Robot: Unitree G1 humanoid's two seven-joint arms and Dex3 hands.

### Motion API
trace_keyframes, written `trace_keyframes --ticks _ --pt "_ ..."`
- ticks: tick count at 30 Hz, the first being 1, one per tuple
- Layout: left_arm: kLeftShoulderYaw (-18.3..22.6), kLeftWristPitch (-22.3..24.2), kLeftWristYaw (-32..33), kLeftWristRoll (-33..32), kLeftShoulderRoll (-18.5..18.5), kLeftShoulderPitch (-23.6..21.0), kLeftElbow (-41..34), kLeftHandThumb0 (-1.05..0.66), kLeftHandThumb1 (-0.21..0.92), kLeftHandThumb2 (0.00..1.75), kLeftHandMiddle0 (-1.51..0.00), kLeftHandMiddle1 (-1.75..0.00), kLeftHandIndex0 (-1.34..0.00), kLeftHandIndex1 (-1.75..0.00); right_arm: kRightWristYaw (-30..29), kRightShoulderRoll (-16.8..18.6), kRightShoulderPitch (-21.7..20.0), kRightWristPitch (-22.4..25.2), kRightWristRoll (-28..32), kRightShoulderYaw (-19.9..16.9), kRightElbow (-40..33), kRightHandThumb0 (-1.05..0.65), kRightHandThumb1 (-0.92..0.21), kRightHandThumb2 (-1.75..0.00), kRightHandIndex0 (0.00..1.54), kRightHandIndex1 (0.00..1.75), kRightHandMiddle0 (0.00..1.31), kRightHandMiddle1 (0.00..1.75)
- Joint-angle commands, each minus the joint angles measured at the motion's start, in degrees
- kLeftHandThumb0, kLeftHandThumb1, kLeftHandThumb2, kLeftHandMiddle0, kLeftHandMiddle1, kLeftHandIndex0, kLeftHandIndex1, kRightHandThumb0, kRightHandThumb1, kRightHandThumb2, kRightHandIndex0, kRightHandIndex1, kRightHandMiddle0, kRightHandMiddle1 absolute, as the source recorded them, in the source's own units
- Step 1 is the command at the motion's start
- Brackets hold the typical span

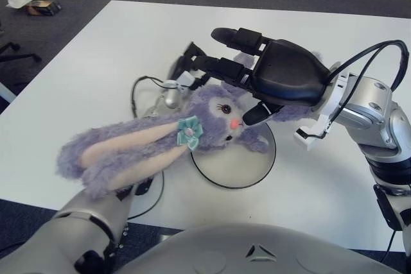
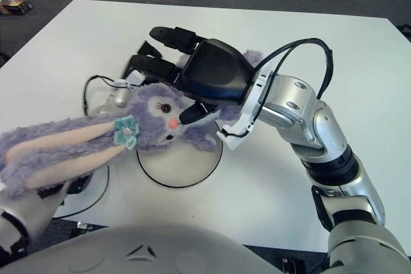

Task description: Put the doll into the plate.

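The purple plush rabbit doll [image 1: 218,110] hangs just above the round white plate [image 1: 241,168], its head over the plate's left part. Its long ears [image 1: 122,155] stretch down-left and drape over my left forearm. My right hand [image 1: 257,88] covers the doll's body from the right, fingers stretched over it and thumb against its cheek, so it is shut on the doll. My left hand [image 2: 142,59] shows as black fingers behind the doll's head, past the silver wrist [image 1: 170,97]; most of it is hidden.
The white table [image 1: 321,178] runs out near the bottom and left, with dark carpet beyond. A black cable [image 1: 136,91] loops beside the left wrist. A small box and paper [image 1: 35,3] lie on the floor at far left.
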Motion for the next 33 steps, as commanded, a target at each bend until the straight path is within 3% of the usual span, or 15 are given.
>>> trace_keyframes --ticks 1,26,33 --pt "0.41 1.10 3.97 0.84 1.30 0.74 0.90 0.00 0.66 0.86 -0.48 -1.58 -0.14 -1.75 0.77 -0.10 0.33 0.38 0.55 -0.76 -0.93 -0.96 -0.92 -0.97 0.00 0.00 0.00 0.02" --pt "4.70 0.97 9.70 -1.60 2.12 1.31 -0.13 -0.01 0.58 0.98 -0.51 -1.63 -0.17 -1.75 2.56 1.91 -0.08 1.24 -0.46 -0.22 -1.80 -0.96 -0.92 -0.97 0.00 0.00 0.00 0.02" --pt "5.11 1.87 8.20 -1.77 2.16 1.26 -0.17 0.00 0.57 0.99 -0.50 -1.64 -0.18 -1.75 2.64 2.04 -0.13 1.30 -0.55 -0.18 -1.80 -0.96 -0.92 -0.97 0.00 0.00 0.00 0.02"
